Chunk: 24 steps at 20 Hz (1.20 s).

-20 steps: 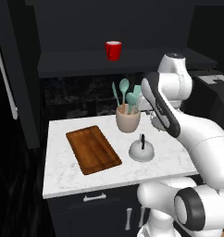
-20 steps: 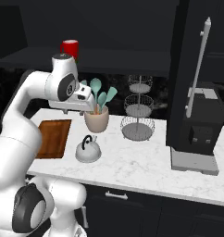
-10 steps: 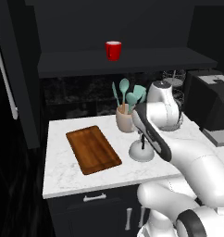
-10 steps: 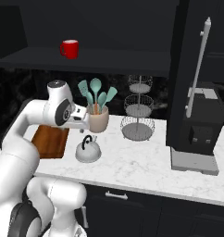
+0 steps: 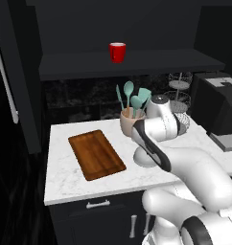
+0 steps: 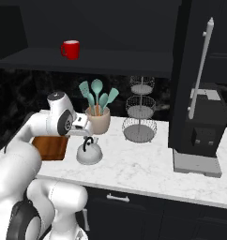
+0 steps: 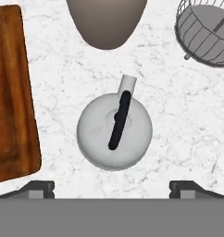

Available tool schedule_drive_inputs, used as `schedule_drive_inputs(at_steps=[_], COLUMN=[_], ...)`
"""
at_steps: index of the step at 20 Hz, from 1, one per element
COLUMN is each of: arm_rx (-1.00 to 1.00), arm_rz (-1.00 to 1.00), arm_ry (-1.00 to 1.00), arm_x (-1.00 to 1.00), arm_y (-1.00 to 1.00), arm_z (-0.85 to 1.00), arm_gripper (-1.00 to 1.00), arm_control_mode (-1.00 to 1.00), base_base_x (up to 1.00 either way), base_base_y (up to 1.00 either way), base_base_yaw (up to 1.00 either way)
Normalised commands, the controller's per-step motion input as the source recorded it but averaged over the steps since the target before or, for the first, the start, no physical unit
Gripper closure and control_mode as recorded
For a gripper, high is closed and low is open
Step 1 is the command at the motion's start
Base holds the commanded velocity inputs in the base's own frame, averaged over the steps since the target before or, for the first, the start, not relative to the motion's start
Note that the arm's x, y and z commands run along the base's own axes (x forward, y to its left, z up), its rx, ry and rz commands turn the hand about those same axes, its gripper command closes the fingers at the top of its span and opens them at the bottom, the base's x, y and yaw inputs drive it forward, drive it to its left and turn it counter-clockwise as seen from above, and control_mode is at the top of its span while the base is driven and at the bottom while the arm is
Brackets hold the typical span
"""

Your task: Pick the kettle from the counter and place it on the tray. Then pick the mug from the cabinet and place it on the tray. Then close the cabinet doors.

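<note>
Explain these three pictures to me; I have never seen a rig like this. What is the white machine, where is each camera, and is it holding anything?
It is a rendered kitchen. The white machine is a robot arm on a base that can drive. Two cameras ride on that base, behind the arm to its left and right. The third sits on the hand and looks straight down. On the counter lie a wooden tray, a silver kettle, a utensil crock and a wire basket stand. A red mug stands in the cabinet above. The gripper hangs open over the kettle, holding nothing.
</note>
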Motion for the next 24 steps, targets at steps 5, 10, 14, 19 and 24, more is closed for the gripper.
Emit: schedule_drive_inputs(at_steps=[5, 10, 14, 19, 24], arm_rx=[0.02, 0.0, 0.0, 0.0, 0.0], arm_rz=[-0.05, 0.0, 0.0, 0.0, 0.0], arm_ry=[0.06, 0.06, 0.03, 0.02, 0.01], arm_x=[0.56, 0.21, 0.02, 0.0, 0.0], arm_y=[-0.01, -0.07, -0.07, 0.0, -0.01], arm_z=[-0.19, -0.28, -0.21, -0.27, -0.22], arm_gripper=[-1.0, -1.0, -1.0, -1.0, -1.0], arm_control_mode=[-1.0, -1.0, -1.0, -1.0, -1.0], base_base_x=[0.0, 0.0, 0.0, 0.0, 0.0], base_base_y=[0.0, 0.0, 0.0, 0.0, 0.0], base_base_yaw=[0.0, 0.0, 0.0, 0.0, 0.0])
